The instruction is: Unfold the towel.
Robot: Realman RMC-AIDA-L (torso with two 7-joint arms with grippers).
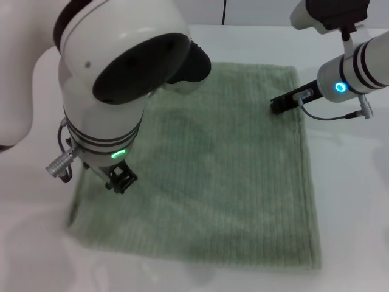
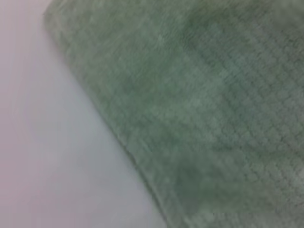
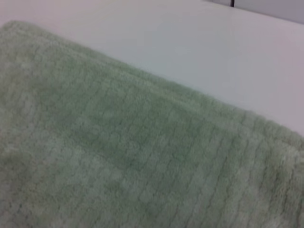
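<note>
The sage-green towel [image 1: 225, 164] lies spread flat on the white table, a roughly square ribbed cloth. My left gripper [image 1: 120, 179] is low over the towel close to its left edge. My right gripper [image 1: 283, 104] is low over the towel near its right edge, toward the far corner. The left wrist view shows the towel [image 2: 213, 109] with one hemmed edge against the table. The right wrist view shows the towel [image 3: 118, 152] and its edge close up. Neither wrist view shows fingers.
The white table [image 1: 346, 201] surrounds the towel on all sides. My left arm's large white housing [image 1: 115, 67] hides the towel's far left corner. A dark upright [image 1: 223, 11] stands at the table's back edge.
</note>
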